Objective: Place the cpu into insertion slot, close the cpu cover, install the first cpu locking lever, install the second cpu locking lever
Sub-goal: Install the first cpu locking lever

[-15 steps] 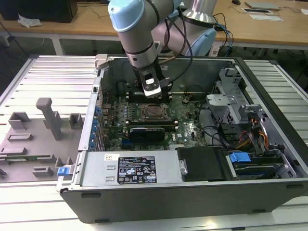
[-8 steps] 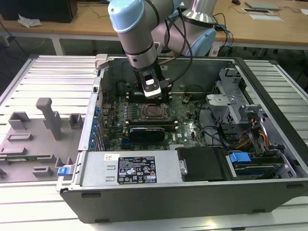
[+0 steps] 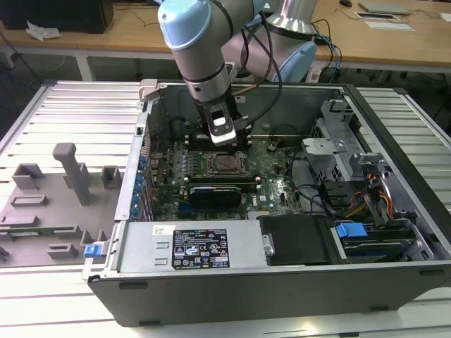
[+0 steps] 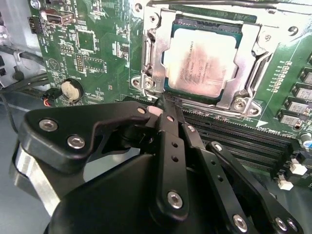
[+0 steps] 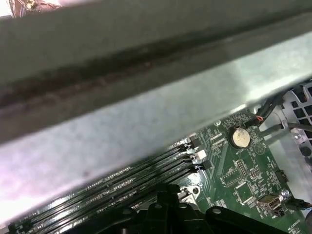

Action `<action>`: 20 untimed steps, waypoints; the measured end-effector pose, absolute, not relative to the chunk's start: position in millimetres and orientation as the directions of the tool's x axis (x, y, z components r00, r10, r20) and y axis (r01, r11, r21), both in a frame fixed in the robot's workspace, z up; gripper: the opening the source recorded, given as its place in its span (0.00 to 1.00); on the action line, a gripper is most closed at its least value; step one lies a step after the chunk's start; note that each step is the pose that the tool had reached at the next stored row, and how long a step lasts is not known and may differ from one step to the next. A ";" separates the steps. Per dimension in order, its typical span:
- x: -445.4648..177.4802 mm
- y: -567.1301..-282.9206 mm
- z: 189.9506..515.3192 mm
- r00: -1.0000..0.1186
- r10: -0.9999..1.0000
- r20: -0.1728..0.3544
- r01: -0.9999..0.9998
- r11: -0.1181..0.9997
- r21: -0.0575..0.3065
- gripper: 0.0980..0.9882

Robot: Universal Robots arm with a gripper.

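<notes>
Grey-metal PC case (image 3: pixel 232 296) lay open on the ribbed counter (image 3: pixel 77 113), and the pale-blue arm (image 3: pixel 201 42) reached down into it from the far side. Big silver power-supply box (image 3: pixel 190 246) sat along the near wall, w/ a grey foam fixture (image 3: pixel 56 190) out on the counter at the exterior view's left. Green mobo (image 4: pixel 92 53) covered the case floor. Long black memory slots (image 4: pixel 234 141) ran just beside the insertion slot (image 3: pixel 224 163), approx mid-board. And the cpu (image 4: pixel 200 61) was in, folks: seated in the slot, dull silver top facing up. The cpu cover (image 4: pixel 251 53) lay down flat over its edges, chip showing thru the window. The claw (image 4: pixel 165 105) hovered low at the slot's far edge, by a corner of the cover, fingers drawn together w/ nothing visibly held; touching the frame or not, couldn't tell. Small coin cell (image 4: pixel 72 90) sat off to one side of the board.
</notes>
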State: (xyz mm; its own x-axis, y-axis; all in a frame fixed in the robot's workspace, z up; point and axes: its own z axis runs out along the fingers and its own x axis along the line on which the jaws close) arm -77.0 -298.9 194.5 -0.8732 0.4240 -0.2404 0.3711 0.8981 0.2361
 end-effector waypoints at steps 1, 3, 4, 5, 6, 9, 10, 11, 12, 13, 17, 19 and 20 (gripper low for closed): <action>-77.0 -298.8 194.4 -0.873 0.425 -0.240 0.371 0.897 0.239 0.01; -77.0 -298.8 194.3 -0.873 0.425 -0.239 0.371 0.897 0.241 0.01; -77.0 -298.8 194.3 -0.873 0.425 -0.239 0.371 0.897 0.241 0.01; -77.0 -298.8 194.6 -0.873 0.425 -0.239 0.371 0.897 0.241 0.01; -76.9 -298.8 195.9 -0.873 0.425 -0.239 0.371 0.897 0.240 0.01; -77.0 -298.8 202.8 -0.873 0.424 -0.240 0.371 0.898 0.238 0.01; -77.0 -298.8 205.6 -0.873 0.424 -0.240 0.371 0.898 0.238 0.01; -77.0 -298.8 211.7 -0.873 0.424 -0.240 0.371 0.898 0.238 0.01; -77.0 -298.8 215.2 -0.873 0.424 -0.240 0.371 0.898 0.238 0.01; -77.0 -298.8 217.9 -0.873 0.425 -0.240 0.371 0.898 0.238 0.01; -77.0 -298.8 220.2 -0.873 0.424 -0.240 0.371 0.898 0.238 0.01; -77.0 -298.8 220.2 -0.873 0.424 -0.240 0.371 0.898 0.238 0.01; -76.8 -298.9 220.3 -0.874 0.424 -0.235 0.372 0.898 0.236 0.01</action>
